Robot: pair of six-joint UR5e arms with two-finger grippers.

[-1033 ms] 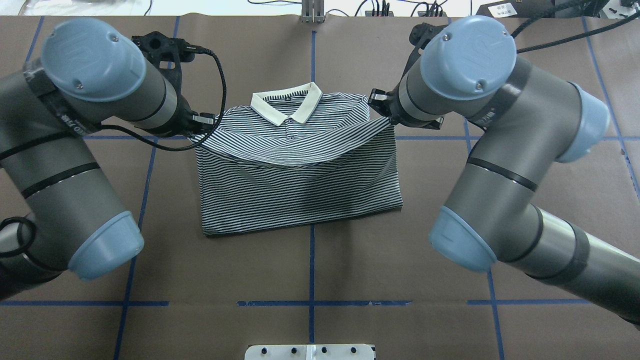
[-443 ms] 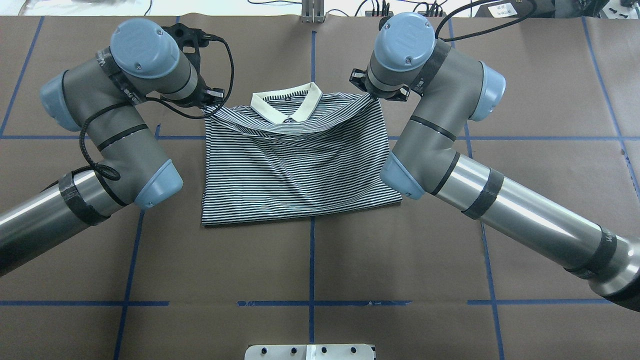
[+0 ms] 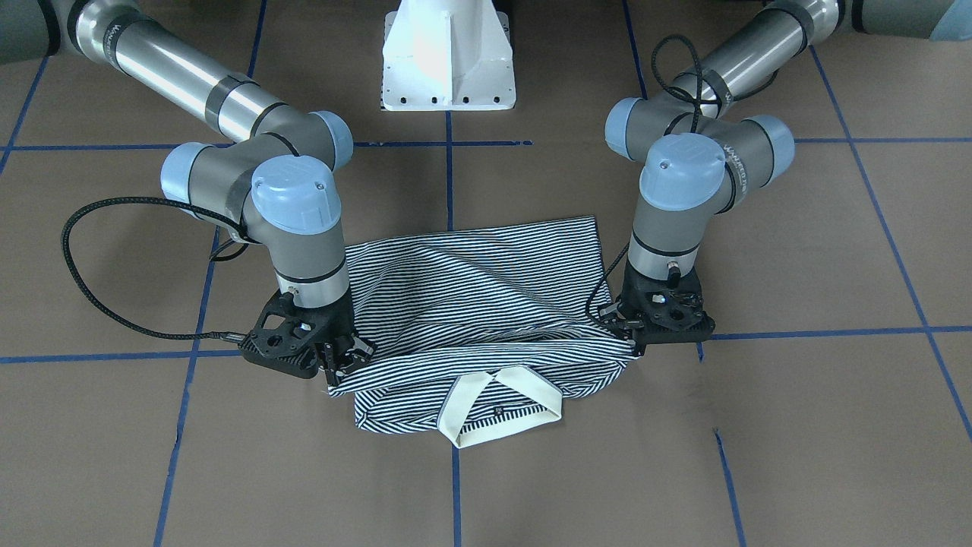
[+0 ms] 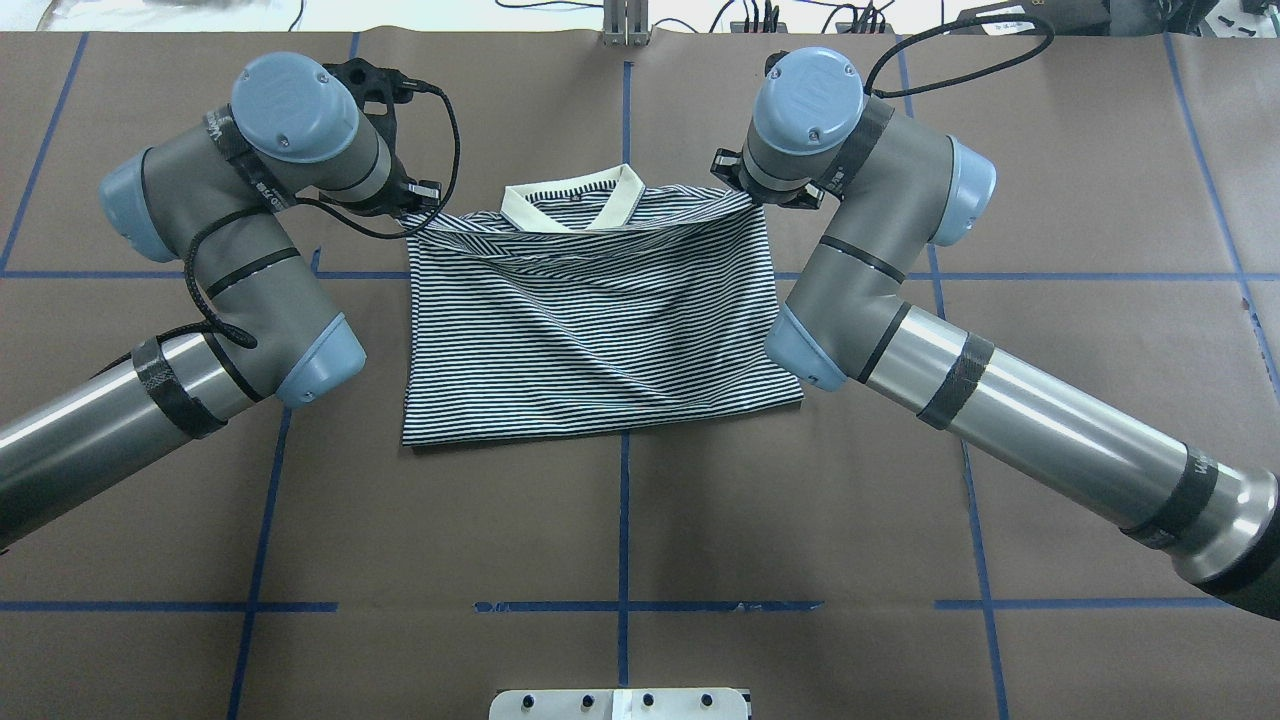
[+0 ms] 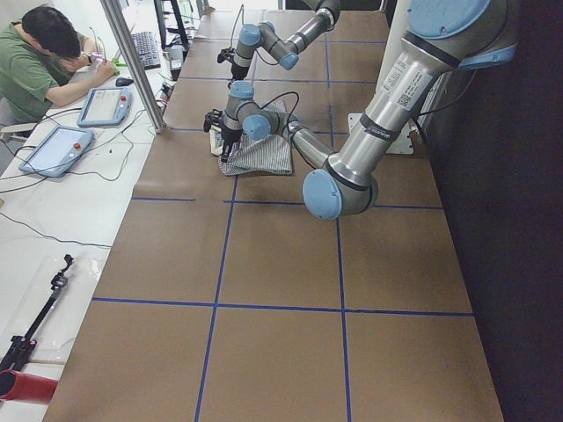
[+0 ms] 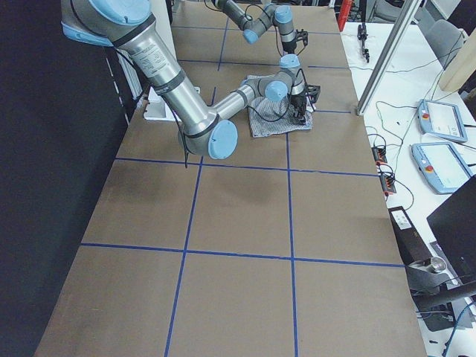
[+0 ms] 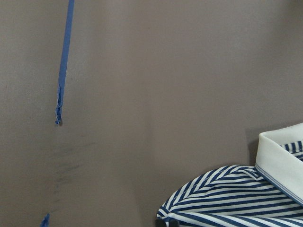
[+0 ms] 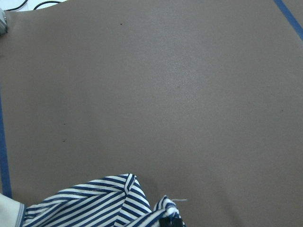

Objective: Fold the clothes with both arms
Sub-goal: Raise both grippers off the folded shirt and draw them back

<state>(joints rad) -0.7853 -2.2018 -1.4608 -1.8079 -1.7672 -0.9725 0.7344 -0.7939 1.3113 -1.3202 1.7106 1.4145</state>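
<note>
Left end effector (image 3: 632, 345), right end effector (image 3: 344, 362), both clamped on shirt (image 3: 471, 296), frontally plain (overhead half-hides grips)

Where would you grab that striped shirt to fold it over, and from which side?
Probably by the two end corners of its lifted edge, from above at the outer sides. The shirt is limp and wide, so pinching both ends keeps it spread; the left gripper and right gripper hold it there.

Left arm (image 4: 232, 268) and right arm (image 4: 862, 268) extend far, wrists vertical. Left gripper (image 3: 632, 343) and right gripper (image 3: 343, 363) point down, each clamped on the polo shirt (image 4: 590, 335).
</note>
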